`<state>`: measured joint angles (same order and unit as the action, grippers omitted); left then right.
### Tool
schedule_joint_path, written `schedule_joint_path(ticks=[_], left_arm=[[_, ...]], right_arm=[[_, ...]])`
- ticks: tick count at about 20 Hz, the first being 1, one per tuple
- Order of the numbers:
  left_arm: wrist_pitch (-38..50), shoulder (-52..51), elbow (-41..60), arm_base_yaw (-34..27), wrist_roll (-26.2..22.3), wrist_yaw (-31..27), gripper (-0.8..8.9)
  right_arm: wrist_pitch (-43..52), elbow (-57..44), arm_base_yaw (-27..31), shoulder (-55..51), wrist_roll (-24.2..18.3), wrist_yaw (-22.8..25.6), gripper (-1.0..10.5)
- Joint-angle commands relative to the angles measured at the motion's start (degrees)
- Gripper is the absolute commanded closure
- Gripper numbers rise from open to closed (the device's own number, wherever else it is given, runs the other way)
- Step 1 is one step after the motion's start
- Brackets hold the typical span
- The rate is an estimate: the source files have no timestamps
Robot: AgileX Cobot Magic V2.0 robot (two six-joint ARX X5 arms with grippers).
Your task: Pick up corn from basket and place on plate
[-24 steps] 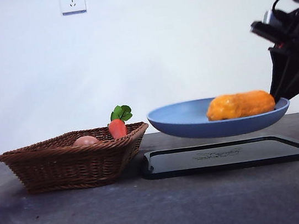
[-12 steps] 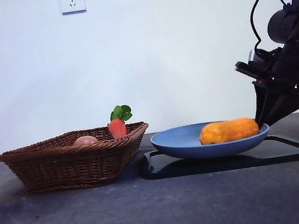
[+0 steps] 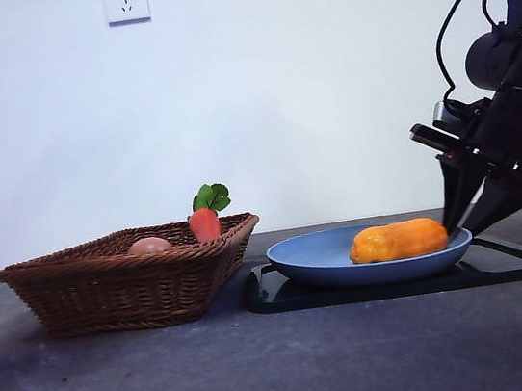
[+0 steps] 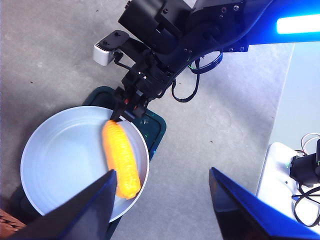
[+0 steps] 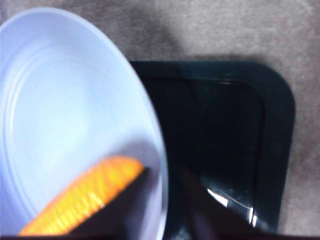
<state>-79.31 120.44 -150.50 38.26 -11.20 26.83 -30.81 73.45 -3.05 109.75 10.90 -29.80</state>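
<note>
In the front view, the oblong yellow-orange corn cob toy point(image 3: 399, 240), bumpy-skinned with rounded ends, lies on its side inside the round, shallow light-blue plastic plate point(image 3: 324, 260), which sits on the flat black rectangular tray point(image 3: 514, 262). The right gripper point(image 3: 467, 222) reaches down from the right, its black jaws straddling the plate's rim just beside the corn. To the left stands the brown woven wicker basket point(image 3: 123, 283) with flared sides, holding a small red-orange carrot with green leaves point(image 3: 205, 218) and a round pinkish-tan item point(image 3: 149, 244). From the left wrist view, the left gripper point(image 4: 162, 200) hangs high above the grey table point(image 4: 50, 50) with its jaws spread apart and nothing between them; the corn point(image 4: 121, 158) lies near the plate's point(image 4: 65, 160) edge. In the right wrist view, the right gripper point(image 5: 162, 197) is letting go of the smooth plate rim point(image 5: 75, 100), the corn point(image 5: 85, 195) touching one jaw, the glossy tray point(image 5: 225, 140) beneath.
</note>
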Motion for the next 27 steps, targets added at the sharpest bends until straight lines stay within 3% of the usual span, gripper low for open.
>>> schedule_joint_path(ticks=[1, 10, 16, 21, 23, 26, 27], left_arm=[[0.46, 1.29, -2.05, -0.07, -0.09, -0.04, 5.14], [-0.13, 1.29, -2.05, -1.57, -0.09, -0.04, 5.14], [-0.83, 1.29, -2.05, -1.90, -0.07, -0.04, 5.14], [-0.94, 1.29, -2.05, -1.92, 0.24, -0.04, 5.24], [-1.14, 1.29, -2.05, -1.92, 0.42, -0.04, 6.13], [-2.10, 1.29, -2.05, -1.92, 0.39, -0.04, 8.10], [-2.14, 1.29, -2.05, -1.92, 0.42, -0.04, 8.06]], right_arm=[[-0.20, 1.25, -0.13, 0.68, -0.44, -0.20, 7.4], [-6.19, 1.25, 0.31, -14.05, -1.11, 0.28, 7.4], [-21.42, 1.22, -2.25, -29.44, -8.59, 0.31, 7.4], [-30.91, 1.14, -4.39, -37.16, -12.26, 0.26, 7.5], [-33.05, 0.83, -5.09, -38.69, -13.53, 0.28, 7.9], [-33.68, -0.13, -6.03, -39.85, -15.17, 0.24, 9.5], [-33.99, -0.15, -6.47, -39.85, -15.63, 0.22, 9.4]])
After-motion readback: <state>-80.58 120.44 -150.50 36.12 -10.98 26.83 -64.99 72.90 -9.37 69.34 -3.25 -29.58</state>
